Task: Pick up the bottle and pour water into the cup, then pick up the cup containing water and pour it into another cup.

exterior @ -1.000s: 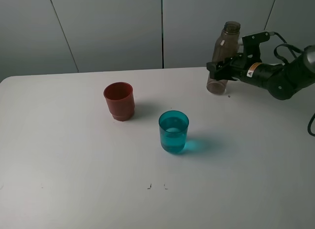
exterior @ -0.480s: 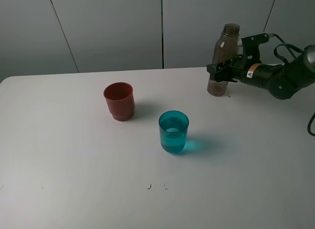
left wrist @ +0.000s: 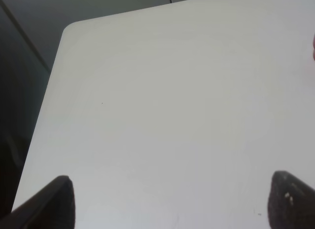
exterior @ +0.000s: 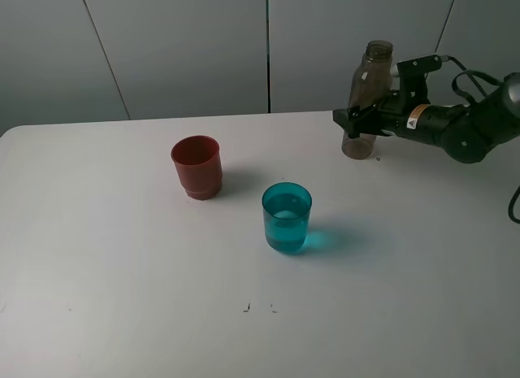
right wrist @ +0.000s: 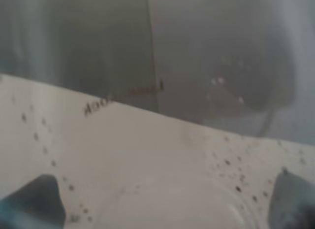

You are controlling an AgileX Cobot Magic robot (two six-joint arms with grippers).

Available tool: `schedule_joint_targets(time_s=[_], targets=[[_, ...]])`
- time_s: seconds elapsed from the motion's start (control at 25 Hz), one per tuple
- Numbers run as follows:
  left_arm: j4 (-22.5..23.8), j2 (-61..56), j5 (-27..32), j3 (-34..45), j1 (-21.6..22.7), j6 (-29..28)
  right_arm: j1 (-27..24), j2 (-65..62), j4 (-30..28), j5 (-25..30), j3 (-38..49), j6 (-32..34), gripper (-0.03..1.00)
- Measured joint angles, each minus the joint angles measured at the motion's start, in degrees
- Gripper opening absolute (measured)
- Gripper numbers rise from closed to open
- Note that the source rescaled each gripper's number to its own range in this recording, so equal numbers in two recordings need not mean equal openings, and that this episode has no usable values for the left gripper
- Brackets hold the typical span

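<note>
Exterior high view shows the bottle (exterior: pixel 367 85) nearly upright at the far right of the table (exterior: pixel 122 272), its base apparently down on the surface. A second ago it leaned back toward the arm; half a second ago it leaned about as much; now it still does. The right gripper (exterior: pixel 351 119) is around the lower half of the bottle, one finger on each side. The right wrist view looks straight through the wet, droplet-speckled plastic, with the fingertips set wide at the edges. They have let go of the bottle.

The blue cup (exterior: pixel 286 217) stands near the middle of the table, well apart from the bottle, and seems to hold water. The red cup (exterior: pixel 196 167) sits to its left and a little further back, not touching it. Neither cup has shifted.

The left gripper (left wrist: pixel 170 204) is wide open and holds nothing, over bare table.

By my reading, the first pour is done and the bottle is being put down. Next comes lifting the blue cup and tipping it into the red one.
</note>
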Motion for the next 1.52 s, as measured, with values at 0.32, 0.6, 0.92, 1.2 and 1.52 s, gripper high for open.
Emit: schedule_joint_targets(time_s=[0.32, 0.6, 0.92, 1.2, 1.52], targets=[[0.00, 0.00, 0.00, 0.00, 0.00, 0.00, 0.00, -3.15, -2.05, 2.20, 3.87, 0.14, 0.99], [0.00, 0.00, 0.00, 0.00, 0.00, 0.00, -0.25, -4.28, -2.86, 3.12, 6.82, 0.14, 1.00], [0.00, 0.00, 0.00, 0.00, 0.00, 0.00, -2.54, -8.51, -2.69, 8.49, 11.86, -0.34, 1.00], [0.00, 0.00, 0.00, 0.00, 0.00, 0.00, -2.78, -15.67, -8.64, 11.00, 19.11, -1.16, 1.00], [0.00, 0.00, 0.00, 0.00, 0.00, 0.00, -2.88, -26.82, -17.68, 13.23, 28.18, -0.38, 0.92]])
